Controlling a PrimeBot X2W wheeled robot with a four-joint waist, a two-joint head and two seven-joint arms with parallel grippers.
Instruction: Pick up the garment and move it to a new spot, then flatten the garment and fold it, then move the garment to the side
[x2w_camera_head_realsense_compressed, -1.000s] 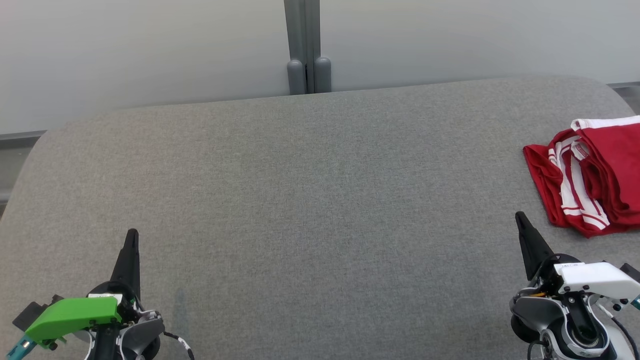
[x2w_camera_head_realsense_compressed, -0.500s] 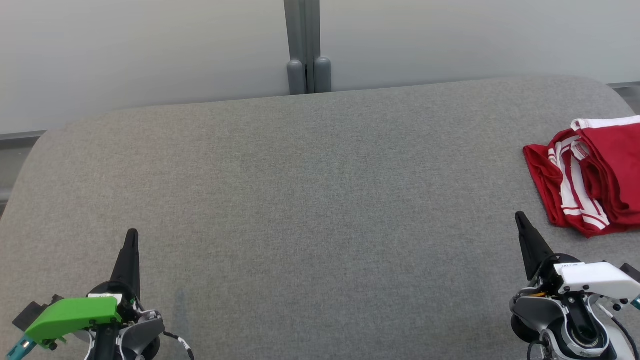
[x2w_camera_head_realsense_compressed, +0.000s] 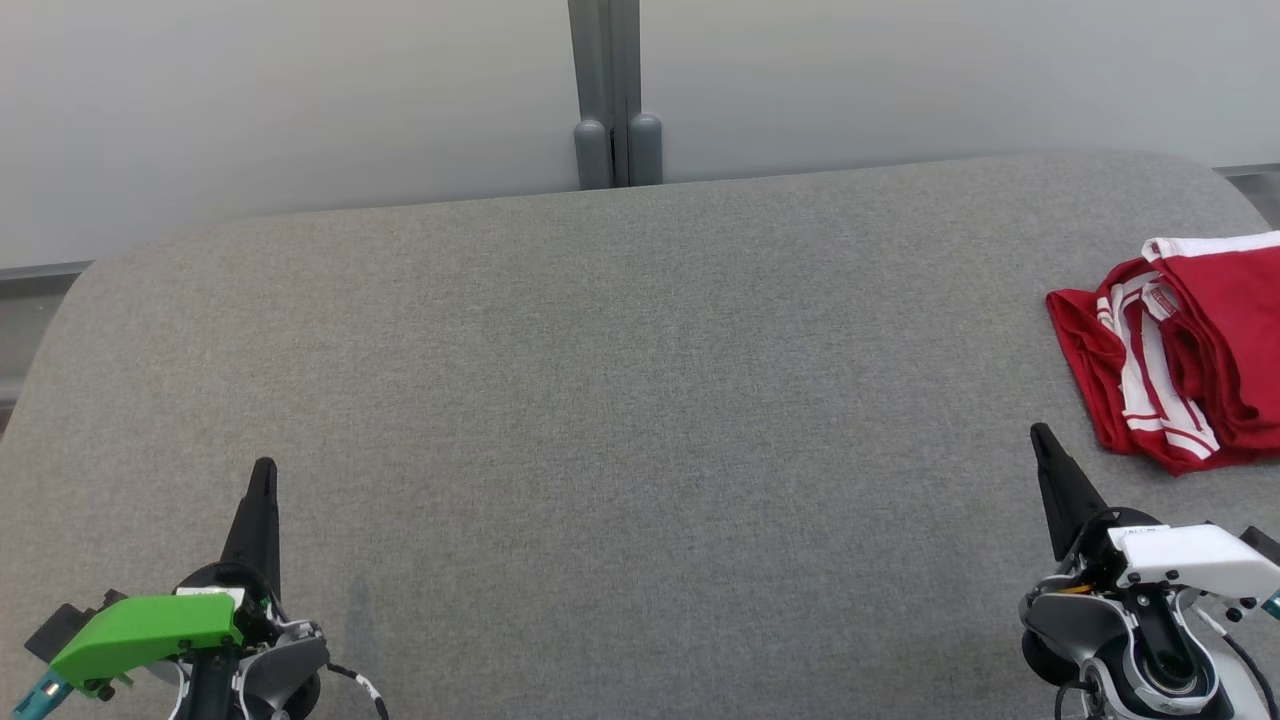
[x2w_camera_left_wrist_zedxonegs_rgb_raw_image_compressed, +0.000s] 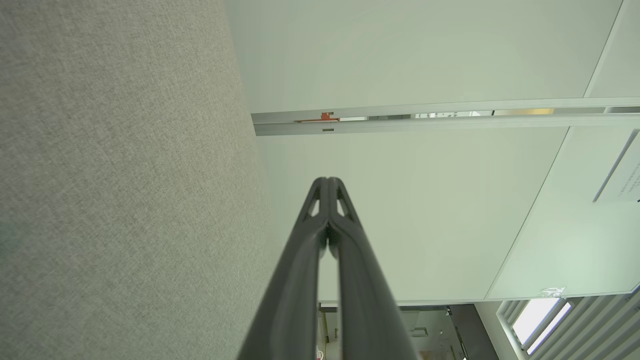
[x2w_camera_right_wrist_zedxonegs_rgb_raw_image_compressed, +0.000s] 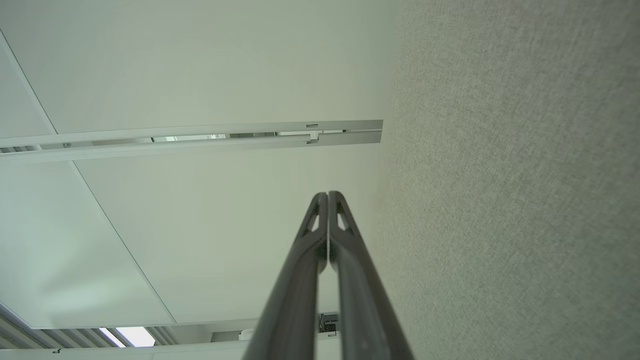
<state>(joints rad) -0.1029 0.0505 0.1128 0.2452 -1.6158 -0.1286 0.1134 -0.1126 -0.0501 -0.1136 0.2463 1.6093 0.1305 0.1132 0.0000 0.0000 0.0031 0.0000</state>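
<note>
**Both grippers closed and parked at near edge, red garment folded at far right**

Wide grey fabric-covered table (x2w_camera_head_realsense_compressed: 640, 400) with rounded far corners. Pale wall panels (x2w_camera_head_realsense_compressed: 300, 100) behind it, grey post (x2w_camera_head_realsense_compressed: 610, 90) standing at the middle of the far edge.

Garment (x2w_camera_head_realsense_compressed: 1190, 350): red with white striped trim, lying in a folded stack on the table's right side, about mid-depth. Folds overlap and a white band shows along its far edge. Its right part is cut off by the edge of the head view, so the full extent can't be told. It rests on the fabric, with no gripper touching it.

Left gripper (x2w_camera_head_realsense_compressed: 264, 468): near-left corner of the table, green cover (x2w_camera_head_realsense_compressed: 140, 630) on the wrist. The two dark fingers are pressed together into one point and aimed at the far wall. The left wrist view confirms the tips meet, with nothing between them. Well apart from the garment.

Right gripper (x2w_camera_head_realsense_compressed: 1041, 433): near-right, white cover (x2w_camera_head_realsense_compressed: 1190, 555) on the wrist. Fingers are together too, tips meeting in the right wrist view, tilted slightly left as they point away. It sits near the garment's near-left corner, with bare grey table showing between them.

Both wrist views look along the tabletop toward the wall panels.
</note>
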